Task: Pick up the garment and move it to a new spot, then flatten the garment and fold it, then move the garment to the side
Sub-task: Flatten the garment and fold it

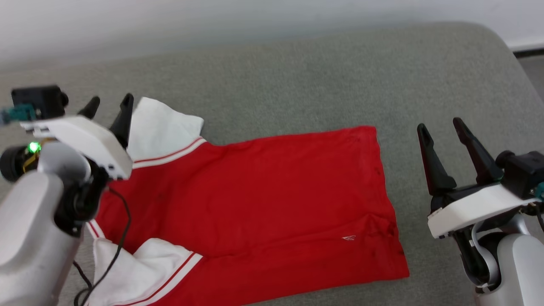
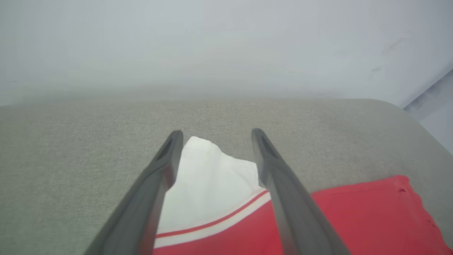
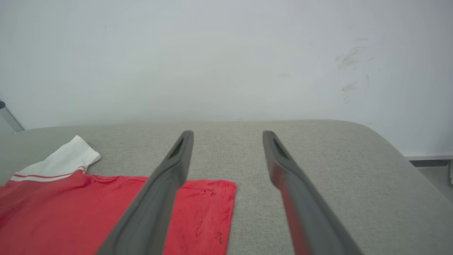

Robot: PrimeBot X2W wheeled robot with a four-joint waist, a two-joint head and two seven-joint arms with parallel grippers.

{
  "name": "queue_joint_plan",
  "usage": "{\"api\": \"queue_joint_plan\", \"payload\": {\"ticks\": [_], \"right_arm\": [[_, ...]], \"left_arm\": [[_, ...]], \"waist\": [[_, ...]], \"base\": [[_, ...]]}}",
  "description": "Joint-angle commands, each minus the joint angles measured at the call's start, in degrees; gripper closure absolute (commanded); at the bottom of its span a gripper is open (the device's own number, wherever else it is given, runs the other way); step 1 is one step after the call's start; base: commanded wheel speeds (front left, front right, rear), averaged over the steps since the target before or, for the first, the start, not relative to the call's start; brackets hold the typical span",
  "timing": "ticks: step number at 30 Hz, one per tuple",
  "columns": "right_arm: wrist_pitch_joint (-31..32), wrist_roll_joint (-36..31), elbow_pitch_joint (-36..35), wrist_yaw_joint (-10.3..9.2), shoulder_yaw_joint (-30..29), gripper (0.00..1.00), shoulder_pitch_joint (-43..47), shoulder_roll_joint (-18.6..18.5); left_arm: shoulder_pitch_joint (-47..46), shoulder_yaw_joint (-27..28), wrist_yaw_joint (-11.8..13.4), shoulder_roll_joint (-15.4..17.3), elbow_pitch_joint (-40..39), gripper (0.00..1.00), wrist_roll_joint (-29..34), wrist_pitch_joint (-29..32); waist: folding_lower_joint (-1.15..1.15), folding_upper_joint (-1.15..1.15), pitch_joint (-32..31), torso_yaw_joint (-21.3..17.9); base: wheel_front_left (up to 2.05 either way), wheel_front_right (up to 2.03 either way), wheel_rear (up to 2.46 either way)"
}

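The garment (image 1: 263,199), a red jersey with white red-striped sleeves and a small white logo, lies spread flat on the grey cushion (image 1: 297,80), hem toward the right. My left gripper (image 1: 109,108) hovers open above the far white sleeve (image 2: 208,184), nothing between its fingers (image 2: 161,173). My right gripper (image 1: 440,127) stands open to the right of the hem, off the cloth. In the right wrist view the hem corner (image 3: 208,205) shows in the gap between the fingers. The near sleeve (image 1: 140,267) is rumpled at the lower left.
A pale wall (image 1: 212,25) runs behind the cushion. The cushion's rounded right corner (image 1: 501,46) drops to the floor (image 1: 533,68). Bare grey cushion lies beyond the garment and to its right. A black cable (image 1: 123,229) hangs from my left wrist over the cloth.
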Motion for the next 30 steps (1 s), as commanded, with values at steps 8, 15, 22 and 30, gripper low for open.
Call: {"api": "queue_joint_plan", "payload": {"ticks": [8, 15, 22, 30], "right_arm": [[-0.8, -0.4, -1.9, -0.04, 1.0, 0.00, -2.6, 2.3], [-1.7, 0.6, -0.1, -0.04, 2.1, 0.00, -4.2, 3.5], [-2.4, 2.2, 2.2, -0.04, 3.0, 0.00, -4.5, 4.1], [-0.3, 4.9, 4.5, -0.04, 3.3, 0.00, -5.2, 3.8]], "left_arm": [[-15.2, -1.4, -5.4, 2.7, 6.8, 0.00, -4.4, 15.8], [-22.2, -3.9, -5.3, 7.6, 11.7, 0.00, -6.0, 32.4], [-21.8, -6.0, -2.9, 9.5, 16.2, 0.00, -6.2, 40.9], [-17.4, -6.6, -2.1, 6.6, 17.2, 1.00, -9.2, 42.9]], "waist": [[0.00, 0.00, 12.0, -5.0], [0.00, 0.00, 16.0, -7.9], [0.00, 0.00, 18.1, -9.6], [0.00, 0.00, 17.2, -9.2]], "base": [[0.00, 0.00, 0.00], [0.00, 0.00, 0.00], [0.00, 0.00, 0.00], [0.00, 0.00, 0.00]]}}
